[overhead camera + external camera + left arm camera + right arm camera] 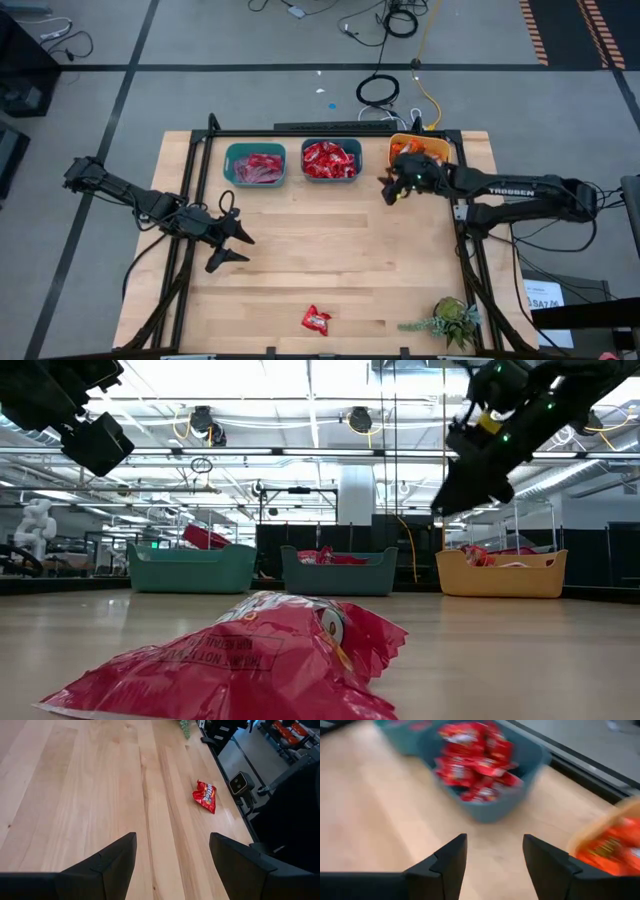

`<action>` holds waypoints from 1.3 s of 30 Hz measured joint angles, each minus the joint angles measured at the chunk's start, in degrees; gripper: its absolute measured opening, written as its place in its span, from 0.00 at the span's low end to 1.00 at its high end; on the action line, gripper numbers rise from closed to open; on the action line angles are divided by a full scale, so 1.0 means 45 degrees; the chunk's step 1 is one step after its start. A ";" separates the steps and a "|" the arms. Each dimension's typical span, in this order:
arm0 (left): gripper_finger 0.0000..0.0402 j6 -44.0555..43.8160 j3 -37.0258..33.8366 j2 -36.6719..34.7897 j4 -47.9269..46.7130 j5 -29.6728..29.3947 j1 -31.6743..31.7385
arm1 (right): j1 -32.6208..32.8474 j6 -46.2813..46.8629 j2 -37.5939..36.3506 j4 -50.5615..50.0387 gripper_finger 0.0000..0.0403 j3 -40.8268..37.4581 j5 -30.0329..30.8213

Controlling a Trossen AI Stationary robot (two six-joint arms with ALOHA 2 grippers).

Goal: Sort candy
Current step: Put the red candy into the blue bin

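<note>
One red candy packet (pixel 316 319) lies flat on the table near its near edge, large in the low view (pixel 250 660) and small in the left wrist view (pixel 205 796). Three bins stand along the far edge: a teal bin (pixel 255 164) with pinkish-mauve candy, a teal bin (pixel 331 160) with red candy (pixel 477 757), and a yellow bin (pixel 419 150) with orange candy (pixel 610 845). My left gripper (pixel 238 249) hovers open over the table's left part. My right gripper (pixel 390 190) is open and empty, in the air just near of the yellow bin.
A small green plant (pixel 452 320) sits at the table's near right corner. Black frame rails run along the left, right and far edges. Bare wood (pixel 330 235) spreads between the bins and the lone packet.
</note>
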 joint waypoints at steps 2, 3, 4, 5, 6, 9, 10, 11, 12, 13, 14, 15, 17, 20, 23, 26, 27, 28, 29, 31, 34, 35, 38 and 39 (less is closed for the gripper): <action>0.65 0.0000 0.0000 -0.0004 -0.0005 0.0000 -0.0004 | 0.0594 -0.0053 0.0000 0.0454 0.44 0.0000 -0.0084; 0.65 0.0000 0.0000 -0.0005 0.0000 0.0000 0.0000 | 0.0878 -0.0058 0.0000 0.0621 0.44 0.0004 -0.0103; 0.65 0.0000 0.0000 -0.0003 0.0000 0.0000 0.0000 | 0.1168 -0.0073 0.0000 0.0733 0.43 0.0008 -0.0107; 0.65 0.0000 0.0000 0.0000 0.0000 0.0000 0.0000 | 0.1464 -0.0138 0.0000 0.0829 0.43 0.0010 -0.0106; 0.65 0.0000 0.0000 0.0000 0.0000 0.0000 -0.0004 | 0.1756 -0.0206 0.0000 0.0898 0.43 0.0010 -0.0103; 0.65 0.0000 0.0000 0.0000 -0.0001 0.0000 0.0000 | 0.2672 -0.0369 0.0001 0.0954 0.44 0.0010 -0.0075; 0.65 0.0000 0.0000 0.0000 0.0000 0.0000 -0.0005 | 0.2980 -0.0374 0.0016 0.0984 0.44 0.0010 -0.0055; 0.65 -0.0001 0.0000 -0.0001 0.0000 0.0000 0.0000 | 0.3300 -0.0356 0.0073 0.1063 0.44 0.0010 -0.0046; 0.65 0.0000 0.0000 0.0000 0.0000 0.0000 -0.0003 | 0.3599 -0.0326 0.0146 0.1178 0.44 0.0019 -0.0019; 0.65 0.0000 0.0000 0.0000 0.0000 0.0000 0.0000 | 0.3922 -0.0234 0.0273 0.1246 0.44 0.0053 0.0009; 0.65 0.0000 0.0000 -0.0001 0.0000 0.0000 0.0000 | 0.4240 -0.0185 0.0456 0.1419 0.44 0.0090 0.0058; 0.65 0.0000 0.0000 -0.0005 0.0000 0.0000 0.0000 | 0.4550 -0.0131 0.0666 0.1654 0.44 0.0132 0.0084; 0.65 0.0000 0.0000 0.0000 -0.0001 0.0000 0.0000 | 0.5153 -0.0087 0.1221 0.1914 0.44 0.0332 0.0122; 0.65 0.0000 0.0000 0.0000 0.0000 0.0000 0.0000 | 0.6028 -0.0053 0.2320 0.1947 0.44 0.0916 0.0623; 0.65 0.0000 0.0000 0.0000 0.0000 0.0000 -0.0004 | 0.6699 -0.0178 0.3548 0.1940 0.45 0.1714 0.0715; 0.65 -0.0002 0.0000 0.0000 0.0000 0.0000 0.0000 | 0.7278 -0.0268 0.4690 0.1931 0.45 0.2591 0.0725; 0.65 -0.0002 0.0000 0.0000 0.0000 0.0000 0.0000 | 0.7456 -0.0269 0.5058 0.1937 0.45 0.2906 0.0700; 0.65 0.0000 0.0000 -0.0003 0.0000 0.0000 -0.0003 | 0.7643 -0.0277 0.5409 0.1926 0.45 0.3209 0.0676; 0.65 0.0000 0.0000 -0.0003 0.0002 0.0000 0.0000 | 0.7847 -0.0278 0.5759 0.1909 0.45 0.3537 0.0669; 0.65 -0.0002 0.0000 0.0000 -0.0007 0.0000 0.0000 | 0.8264 -0.0246 0.6534 0.1954 0.45 0.4191 0.0660; 0.65 0.0000 0.0000 0.0000 -0.0010 0.0000 0.0000 | 0.8902 -0.0123 0.7872 0.1929 0.45 0.5201 0.0552; 0.65 0.0000 0.0000 0.0000 -0.0010 0.0000 -0.0004 | 0.9099 -0.0087 0.8328 0.1922 0.45 0.5538 0.0540; 0.65 -0.0001 0.0000 0.0000 -0.0010 0.0000 0.0000 | 0.9632 -0.0049 0.9679 0.1887 0.45 0.6688 0.0537; 0.65 -0.0001 0.0000 -0.0001 -0.0010 0.0000 0.0000 | 0.9797 -0.0049 1.0131 0.1890 0.45 0.7120 0.0533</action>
